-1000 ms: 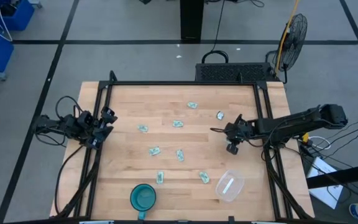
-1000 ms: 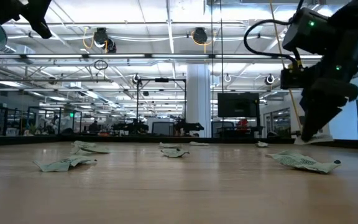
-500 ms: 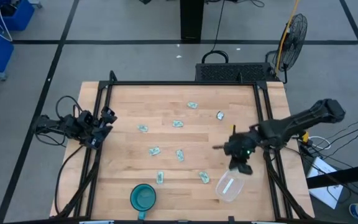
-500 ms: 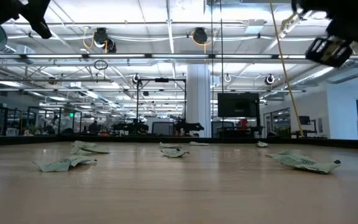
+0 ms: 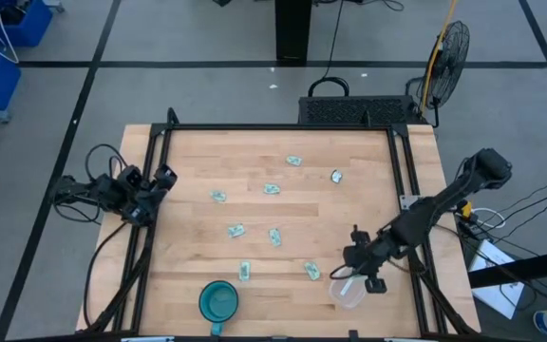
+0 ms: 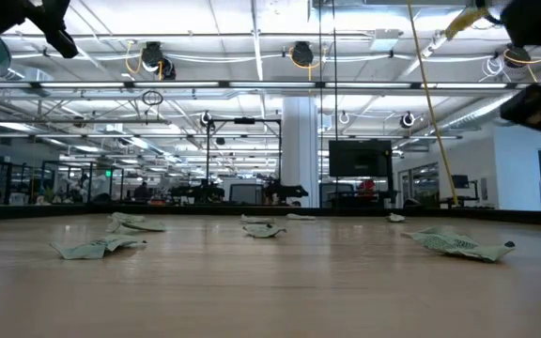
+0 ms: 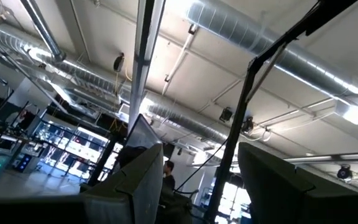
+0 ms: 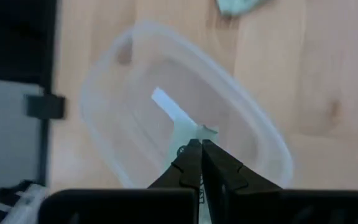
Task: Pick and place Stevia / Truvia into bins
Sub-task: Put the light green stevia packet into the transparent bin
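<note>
Several pale green sachets lie flat on the wooden table: (image 5: 294, 161), (image 5: 272, 189), (image 5: 236, 230), (image 5: 311, 271); the low view shows some crumpled (image 6: 458, 244). The clear tub (image 5: 349, 291) stands near the table's near right corner with a white strip (image 8: 168, 104) lying inside. My right gripper (image 8: 197, 149) hangs over the tub's inside, shut on a pale green sachet (image 8: 184, 133). My left gripper (image 7: 197, 186) waits open at the table's left edge (image 5: 160, 182), pointing up toward the ceiling. My right gripper pinches the pale green sachet between its two fingertips (image 8: 190, 155), at the sachet's edge nearest the fingers (image 8: 191, 140). The fingers come from above, pointing down. The sachet sticks out below them over the tub's inside; whether it touches the tub's floor I cannot tell.
A teal mug stands at the near edge, left of the tub. One sachet (image 8: 238, 6) lies just outside the tub's rim. A black frame rail (image 5: 408, 190) runs along the table's right side, another along the left.
My right gripper has travelled from the table's middle right toward the near edge and is still moving over the clear tub, staying shut. It has risen from the low view's right side to its upper right corner. The sachets on the table have not moved.
</note>
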Available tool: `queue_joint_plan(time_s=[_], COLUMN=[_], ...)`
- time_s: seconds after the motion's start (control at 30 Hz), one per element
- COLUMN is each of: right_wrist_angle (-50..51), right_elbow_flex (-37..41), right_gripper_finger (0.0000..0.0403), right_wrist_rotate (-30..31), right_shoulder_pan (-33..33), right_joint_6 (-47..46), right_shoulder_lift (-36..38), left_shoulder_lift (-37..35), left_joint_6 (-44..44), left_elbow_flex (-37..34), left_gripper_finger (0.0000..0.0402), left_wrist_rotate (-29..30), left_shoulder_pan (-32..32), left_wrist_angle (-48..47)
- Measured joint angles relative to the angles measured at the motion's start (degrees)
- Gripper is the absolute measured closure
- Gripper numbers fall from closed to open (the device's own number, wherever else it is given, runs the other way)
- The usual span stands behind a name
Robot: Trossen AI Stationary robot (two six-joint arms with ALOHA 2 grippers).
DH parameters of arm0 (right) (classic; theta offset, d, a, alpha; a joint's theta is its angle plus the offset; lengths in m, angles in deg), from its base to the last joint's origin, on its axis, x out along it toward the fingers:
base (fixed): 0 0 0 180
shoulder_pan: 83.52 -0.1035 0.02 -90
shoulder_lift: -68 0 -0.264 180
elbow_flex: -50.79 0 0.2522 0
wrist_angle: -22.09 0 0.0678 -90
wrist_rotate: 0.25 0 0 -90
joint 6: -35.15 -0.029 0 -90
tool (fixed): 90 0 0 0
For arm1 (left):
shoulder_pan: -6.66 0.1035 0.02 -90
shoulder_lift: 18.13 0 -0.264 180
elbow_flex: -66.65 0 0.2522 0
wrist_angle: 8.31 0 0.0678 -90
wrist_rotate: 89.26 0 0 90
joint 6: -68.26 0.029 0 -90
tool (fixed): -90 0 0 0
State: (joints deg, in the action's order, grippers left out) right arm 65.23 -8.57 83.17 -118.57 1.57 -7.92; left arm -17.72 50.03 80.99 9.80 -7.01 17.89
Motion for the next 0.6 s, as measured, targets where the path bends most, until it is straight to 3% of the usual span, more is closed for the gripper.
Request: queue_joint_plan(time_s=[0.13,0.33,0.6], right_wrist_angle=[-2.0,-3.5,-6.0], right_elbow_flex=[0.2,0.1,0.1], right_gripper_finger=[0.0399,0.0363,0.0323], right_wrist_rotate=[-0.7,-0.9,-1.0], right_shoulder_pan=[0.1,0.2,1.9], right_joint_6=[0.1,-0.8,-4.6], right_shoulder_lift=[-3.6,-6.6,-2.4], left_shoulder_lift=[0.0,0.0,0.0], left_joint_6=[0.0,-0.6,-10.7], left_elbow_flex=[0.0,0.0,0.0], left_gripper_finger=[0.0190,0.0190,0.0190], left_wrist_rotate=[0.0,0.2,9.8], left_shoulder_pan=[0.0,0.0,0.0], left_wrist_angle=[0.1,0.2,-2.3])
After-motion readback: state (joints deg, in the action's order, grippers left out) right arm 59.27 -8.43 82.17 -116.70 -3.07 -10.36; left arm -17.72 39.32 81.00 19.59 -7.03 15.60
